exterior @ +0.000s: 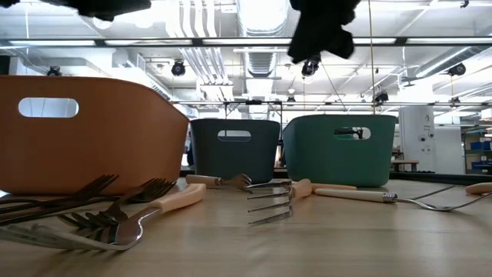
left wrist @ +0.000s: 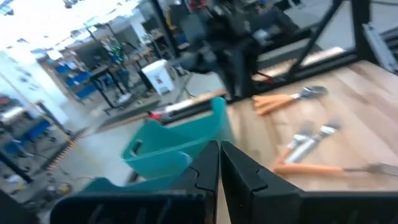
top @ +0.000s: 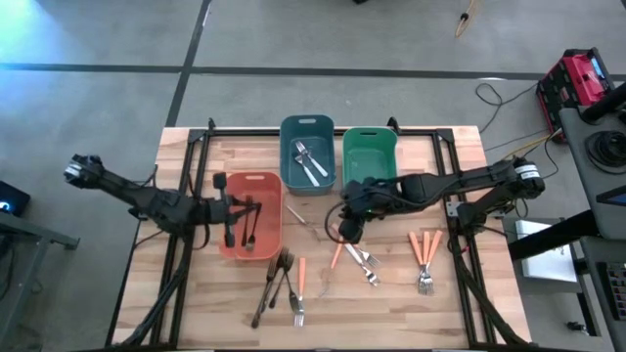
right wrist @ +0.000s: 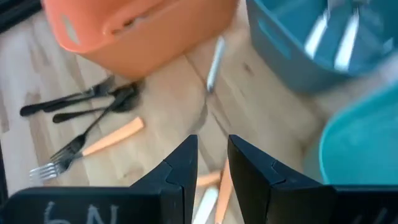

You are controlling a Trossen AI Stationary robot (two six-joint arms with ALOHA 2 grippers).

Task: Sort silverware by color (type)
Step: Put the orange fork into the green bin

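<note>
Light wooden plank table on a black metal frame, grey concrete floor around it. Three plastic bins with cut-out handles sit on the table's far half: salmon-orange rectangular bin left of centre, dark blue bin behind and right of it, green bin just beside the blue one. Blue and green stand close together; whether they touch is unclear. Red and black equipment case sits on the floor off the table's far right corner, with loose cables trailing nearby. Low view shows ceiling pipes and strip lights behind the bins.
</note>
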